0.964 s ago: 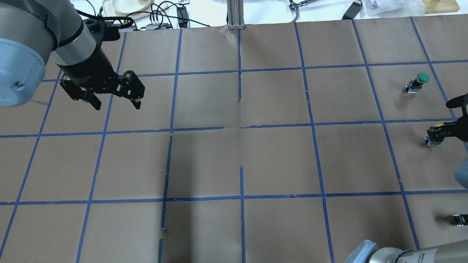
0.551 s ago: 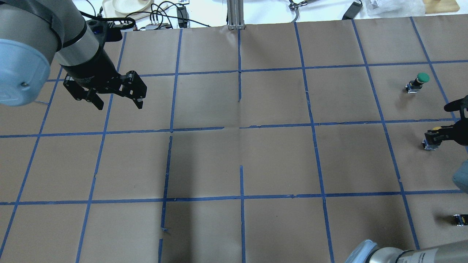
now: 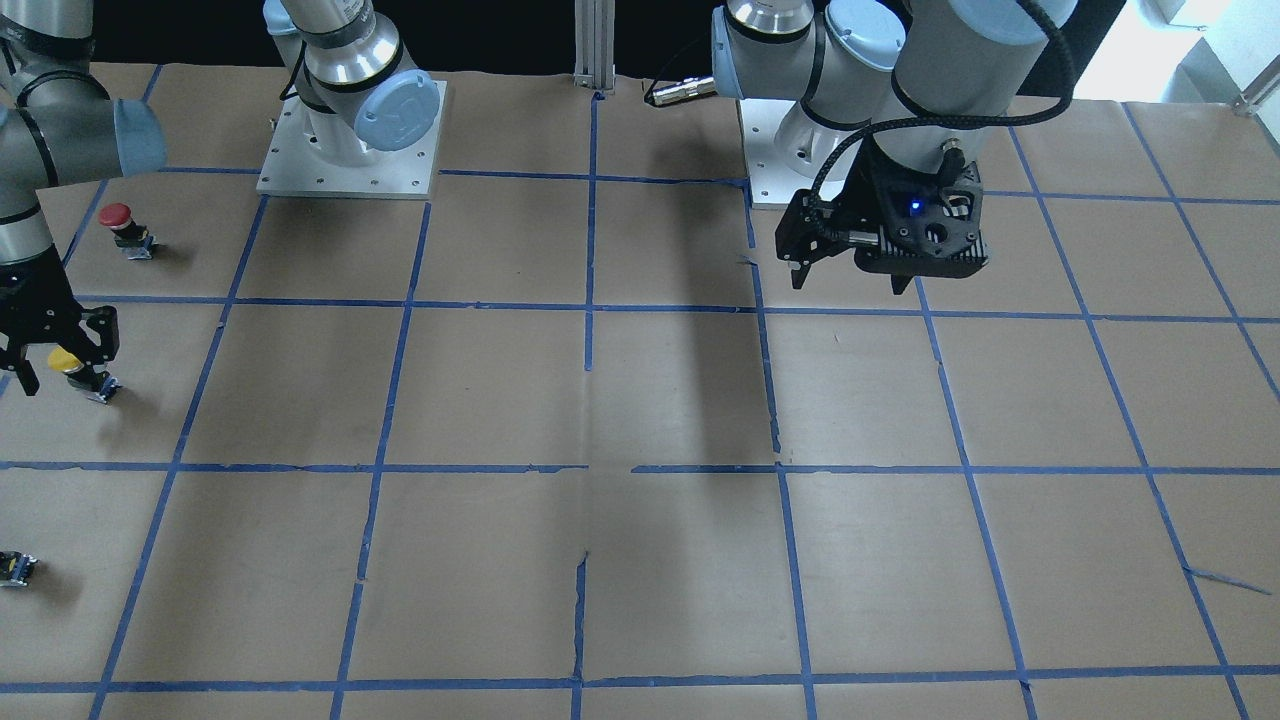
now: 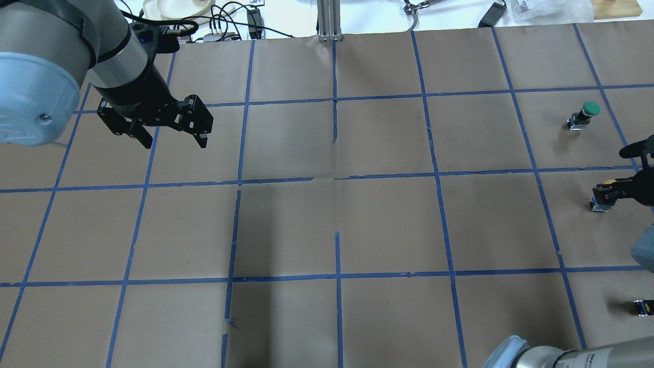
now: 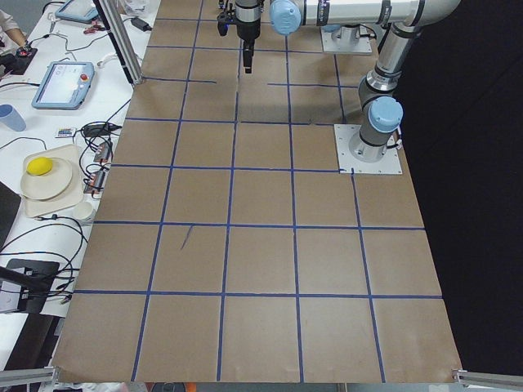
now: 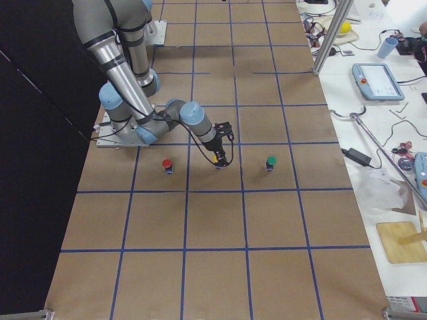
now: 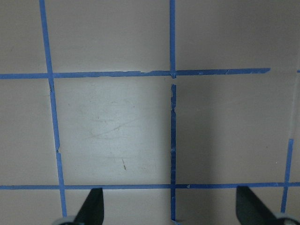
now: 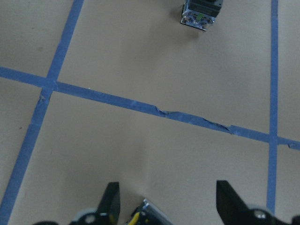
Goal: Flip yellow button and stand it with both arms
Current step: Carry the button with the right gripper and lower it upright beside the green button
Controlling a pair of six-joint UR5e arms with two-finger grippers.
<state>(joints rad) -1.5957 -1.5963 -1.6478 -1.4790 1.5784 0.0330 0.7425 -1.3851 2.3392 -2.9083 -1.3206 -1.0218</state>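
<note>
The small yellow button [image 3: 62, 360], a round plastic cap on a black-and-grey switch body, sits on the brown paper counter [image 3: 640, 400], far left of the front-facing view, between the spread fingers of the right pincer [image 8: 168, 201]. It is likely light, rigid and top-heavy: grip the squarish body, not the slick cap. The left pincer [image 4: 175, 142] hangs open. A cream plate [image 5: 61, 186] beside the counter holds something yellow.

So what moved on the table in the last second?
The left gripper slid a bit toward the middle, jaws open. The right gripper, open around the yellow button, crept inward, and the button shifted slightly with it. The green button and the red button stayed put.
</note>
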